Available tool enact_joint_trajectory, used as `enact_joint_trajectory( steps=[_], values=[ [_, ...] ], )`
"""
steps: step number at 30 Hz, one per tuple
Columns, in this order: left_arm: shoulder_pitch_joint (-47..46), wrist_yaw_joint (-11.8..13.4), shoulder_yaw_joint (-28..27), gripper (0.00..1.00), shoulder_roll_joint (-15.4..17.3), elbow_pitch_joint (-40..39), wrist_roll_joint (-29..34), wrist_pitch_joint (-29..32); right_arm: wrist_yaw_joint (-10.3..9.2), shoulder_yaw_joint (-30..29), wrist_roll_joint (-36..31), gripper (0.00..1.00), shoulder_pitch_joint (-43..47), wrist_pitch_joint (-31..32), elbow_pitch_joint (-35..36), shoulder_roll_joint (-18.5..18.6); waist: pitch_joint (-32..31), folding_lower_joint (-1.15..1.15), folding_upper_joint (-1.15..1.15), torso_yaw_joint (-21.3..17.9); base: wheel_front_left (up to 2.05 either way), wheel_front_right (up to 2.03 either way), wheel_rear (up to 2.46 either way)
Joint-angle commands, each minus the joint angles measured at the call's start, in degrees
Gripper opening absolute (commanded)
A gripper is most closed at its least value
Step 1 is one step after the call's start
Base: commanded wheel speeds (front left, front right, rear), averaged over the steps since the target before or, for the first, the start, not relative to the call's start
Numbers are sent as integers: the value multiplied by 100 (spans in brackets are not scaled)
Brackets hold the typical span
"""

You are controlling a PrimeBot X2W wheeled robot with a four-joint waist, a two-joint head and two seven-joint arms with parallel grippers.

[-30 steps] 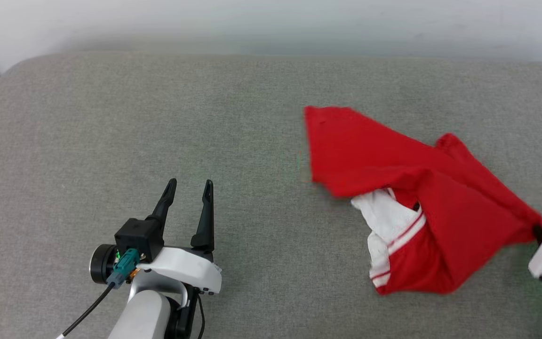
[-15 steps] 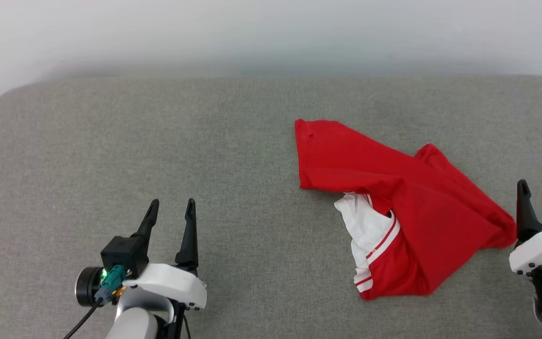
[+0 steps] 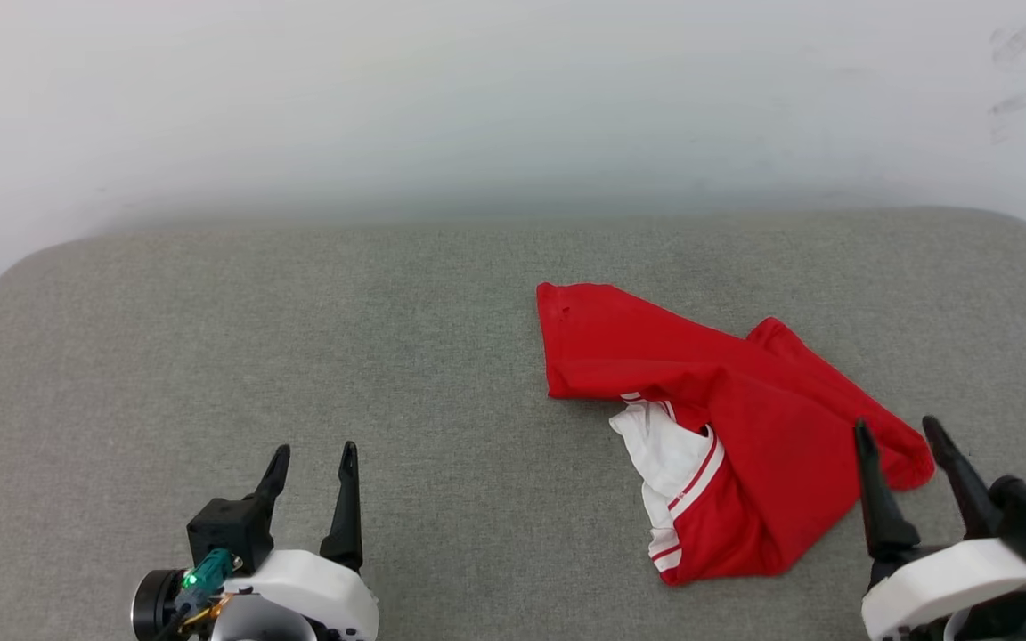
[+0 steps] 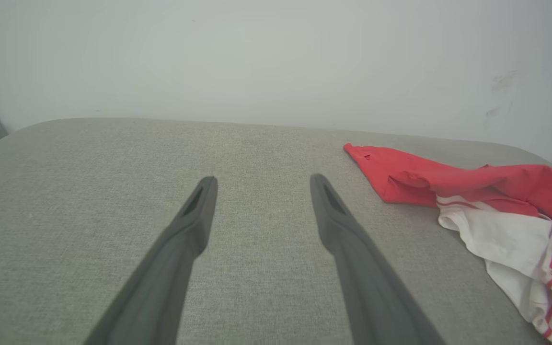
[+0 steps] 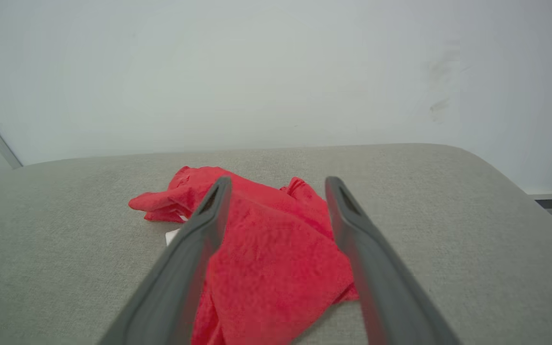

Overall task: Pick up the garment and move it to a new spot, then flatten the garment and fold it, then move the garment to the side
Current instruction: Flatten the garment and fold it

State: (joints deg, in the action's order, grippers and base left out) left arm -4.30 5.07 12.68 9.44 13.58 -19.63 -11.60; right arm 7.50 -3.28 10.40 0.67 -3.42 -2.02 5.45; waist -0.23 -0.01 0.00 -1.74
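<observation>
Right gripper (image 3: 896,427) first: its fingers (image 5: 199,239) are spread wide with nothing pinched between them. In the head view the tips sit right at the near right corner of the garment (image 3: 745,418). The right wrist view looks between them onto rumpled red cloth. Whether a tip brushes the fabric, I can't tell.

Over to the left gripper (image 3: 315,448): fingers (image 4: 194,215) parted just as wide and empty, above bare grey cushion (image 3: 299,312) by the near edge, left of the middle, well apart from the cloth.

The garment itself lies on the right half of the cushion, closer to the centre than to the right edge. It's a loose heap, with the red body doubled over itself. A white sleeve with striped trim pokes out on the near side, and one flat red corner points toward the middle.

My read is that nothing is being carried, so flattening is the step in hand. That calls for two separate grips. The right fingers need to close on a single layer at that near right corner. The left arm has to cross to the flat corner, and then the two pull apart. The risk I'd judge likeliest is pinching two layers at the fold.
</observation>
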Motion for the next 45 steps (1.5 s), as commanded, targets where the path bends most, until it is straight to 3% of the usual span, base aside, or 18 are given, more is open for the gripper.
enact_joint_trajectory(
  steps=[1, 10, 19, 26, 32, 45],
  values=[
    [98, 38, 17, 100, 28, -42, -20, 63, -2, 55, -7, 100, 164, 77, 114, -39, -30, 1, 0, -8, 0, 0, 0],
    [130, 68, 188, 100, 96, -179, 58, 376, -2, 208, -87, 100, 376, 235, 404, -36, -62, 1, 0, -35, 0, 0, 0],
    [-956, -429, 1001, 100, -259, 9, 216, 1052, -2, 183, -36, 100, 109, 272, 577, -9, 314, 1, 0, -65, 0, 0, 0],
    [-2165, -898, 1516, 100, -504, 768, 104, 1793, -2, 304, -56, 100, -255, 224, 660, 34, 868, 1, 0, -347, 0, 0, 0],
    [-2898, -1147, 1891, 100, -579, 1504, -162, 2540, -2, 374, -52, 100, -462, 141, 617, 10, 1220, 1, 0, -571, 0, 0, 0],
    [-4236, -1254, 2888, 100, -610, 3143, -677, 3942, -2, 538, 156, 100, -794, -174, 200, -144, 1790, 1, 0, -989, 0, 0, 0]
  ],
)
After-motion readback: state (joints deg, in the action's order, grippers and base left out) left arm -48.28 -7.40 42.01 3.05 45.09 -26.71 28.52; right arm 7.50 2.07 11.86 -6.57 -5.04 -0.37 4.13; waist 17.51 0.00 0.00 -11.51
